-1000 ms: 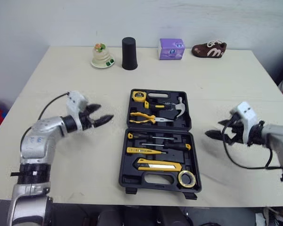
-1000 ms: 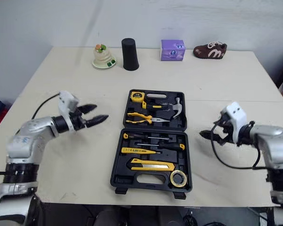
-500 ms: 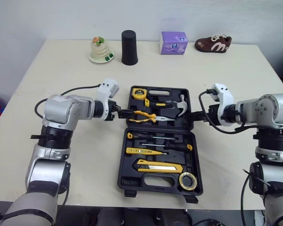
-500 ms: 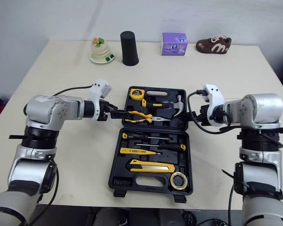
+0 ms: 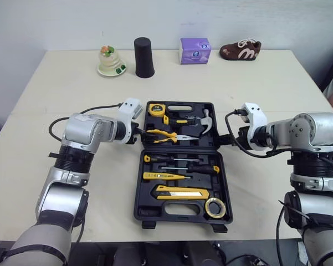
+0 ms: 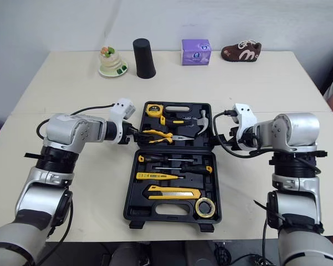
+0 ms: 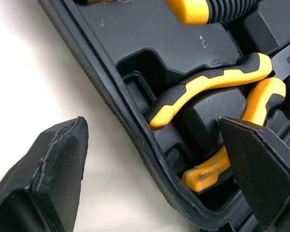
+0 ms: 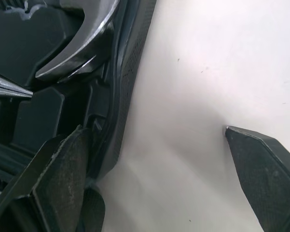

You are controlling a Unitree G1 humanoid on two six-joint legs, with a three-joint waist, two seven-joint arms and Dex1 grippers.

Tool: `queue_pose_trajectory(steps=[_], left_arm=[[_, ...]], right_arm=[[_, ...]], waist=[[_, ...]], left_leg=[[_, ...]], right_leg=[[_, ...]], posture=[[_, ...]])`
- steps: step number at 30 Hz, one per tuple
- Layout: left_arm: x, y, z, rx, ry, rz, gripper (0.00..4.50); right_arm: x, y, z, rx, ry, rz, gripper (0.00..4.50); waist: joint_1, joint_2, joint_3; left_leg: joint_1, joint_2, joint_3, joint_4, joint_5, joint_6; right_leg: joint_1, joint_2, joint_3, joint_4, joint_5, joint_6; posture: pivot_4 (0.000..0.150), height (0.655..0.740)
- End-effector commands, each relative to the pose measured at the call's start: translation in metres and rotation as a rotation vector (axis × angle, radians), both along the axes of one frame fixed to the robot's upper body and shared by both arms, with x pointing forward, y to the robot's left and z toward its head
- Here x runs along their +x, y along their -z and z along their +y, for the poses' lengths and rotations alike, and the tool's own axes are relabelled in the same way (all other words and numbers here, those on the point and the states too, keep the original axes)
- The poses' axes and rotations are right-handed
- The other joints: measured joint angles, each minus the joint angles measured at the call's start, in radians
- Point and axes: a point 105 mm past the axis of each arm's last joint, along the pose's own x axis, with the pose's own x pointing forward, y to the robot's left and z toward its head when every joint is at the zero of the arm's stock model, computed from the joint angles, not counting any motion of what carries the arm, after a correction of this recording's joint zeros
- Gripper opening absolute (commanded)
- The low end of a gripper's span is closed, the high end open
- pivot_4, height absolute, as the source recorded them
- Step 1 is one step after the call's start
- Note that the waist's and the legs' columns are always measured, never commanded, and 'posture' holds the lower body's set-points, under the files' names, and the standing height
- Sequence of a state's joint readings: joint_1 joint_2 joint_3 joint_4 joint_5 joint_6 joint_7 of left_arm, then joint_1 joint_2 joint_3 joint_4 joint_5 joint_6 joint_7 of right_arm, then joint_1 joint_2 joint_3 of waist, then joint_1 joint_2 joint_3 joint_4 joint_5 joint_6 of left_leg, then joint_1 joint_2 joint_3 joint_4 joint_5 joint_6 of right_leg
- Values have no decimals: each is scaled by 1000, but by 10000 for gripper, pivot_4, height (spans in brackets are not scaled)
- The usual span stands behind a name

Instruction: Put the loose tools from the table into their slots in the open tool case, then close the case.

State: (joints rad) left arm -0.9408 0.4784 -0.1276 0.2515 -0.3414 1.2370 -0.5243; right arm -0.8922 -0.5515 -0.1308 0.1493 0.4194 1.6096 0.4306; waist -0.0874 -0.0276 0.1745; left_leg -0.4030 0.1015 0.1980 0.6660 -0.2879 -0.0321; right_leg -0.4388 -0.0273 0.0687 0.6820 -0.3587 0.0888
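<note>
**Two grippers bracket the lid of an open tool case**

The left gripper [image 5: 139, 134], spread wide, sets one matte black finger outside the case's ribbed rim, over the cream counter [image 5: 266, 83], and the other above the curved yellow-and-black pliers [image 7: 217, 79]. The right gripper [image 5: 228, 139], equally wide, straddles the opposite rim beside the chromed hammer head [image 8: 82, 53]. The moulded black tool case [image 5: 174, 209] lies flat mid-counter. Bare surface flanks it. A black cup [image 5: 144, 57], purple box [image 5: 195, 50] and brown shoe [image 5: 240, 50] line the far edge, well apart.
</note>
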Motion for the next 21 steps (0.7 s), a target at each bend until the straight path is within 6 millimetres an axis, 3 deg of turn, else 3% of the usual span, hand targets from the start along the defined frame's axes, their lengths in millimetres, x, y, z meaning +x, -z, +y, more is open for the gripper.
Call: queue_pose_trajectory(steps=[1,2,4,6,8,12,13,15,16,19,21], left_arm=[[4,-15,5,-9,-29,-42,44461],[4,-16,7,-9,-32,-41,44461],[3,-15,9,-6,-34,-38,39220],[4,-12,13,2,-49,-28,32293],[4,-7,17,11,-63,-18,23707],[-2,7,13,15,-32,44,6266],[-5,10,10,8,-20,62,3975],[-6,13,9,0,-17,73,2317],[-5,14,9,0,-20,69,2308],[1,4,8,-57,-45,7,1753],[12,-20,6,-155,-74,-134,1721]], right_arm=[[2,-6,1,13,8,-20,45000],[2,-6,2,15,8,-19,45000],[3,-5,3,18,9,-17,45000],[4,-5,4,23,16,-15,39796],[5,-3,5,32,23,-10,32820],[7,2,9,77,42,19,13608],[8,4,10,92,49,27,9996],[9,6,12,113,61,35,1598],[9,6,12,116,66,32,0],[14,-3,14,146,89,-29,0],[19,-18,14,145,76,-173,0]], waist=[[0,0,0],[-1,0,0],[-1,0,0],[-3,0,0],[-3,0,0],[-3,0,0],[-3,0,0],[-3,0,0],[-3,0,0],[-3,-1,-1],[-3,-1,-1]], left_leg=[[0,0,0,0,0,0],[0,0,0,0,0,0],[0,0,0,1,0,0],[1,0,0,1,1,0],[1,0,0,1,1,0],[2,0,1,1,2,0],[3,-1,1,2,2,0],[8,-1,1,1,3,-1],[12,0,1,-1,3,-1],[15,0,0,-3,3,-1],[15,-1,0,-2,3,-1]], right_leg=[[0,0,0,0,0,0],[0,0,0,0,0,0],[0,0,0,1,0,0],[0,0,0,1,0,0],[0,0,1,3,0,0],[0,0,1,5,0,0],[1,0,1,5,0,0],[6,0,1,6,0,0],[10,0,1,4,0,-1],[13,0,2,3,0,-1],[13,0,3,3,0,0]], posture=[[1500,7400],[1500,7400],[1500,7400],[1500,7400],[1500,7400],[1500,7400],[1500,7400],[1500,7400],[1500,7400],[1500,7400],[1500,7400]])
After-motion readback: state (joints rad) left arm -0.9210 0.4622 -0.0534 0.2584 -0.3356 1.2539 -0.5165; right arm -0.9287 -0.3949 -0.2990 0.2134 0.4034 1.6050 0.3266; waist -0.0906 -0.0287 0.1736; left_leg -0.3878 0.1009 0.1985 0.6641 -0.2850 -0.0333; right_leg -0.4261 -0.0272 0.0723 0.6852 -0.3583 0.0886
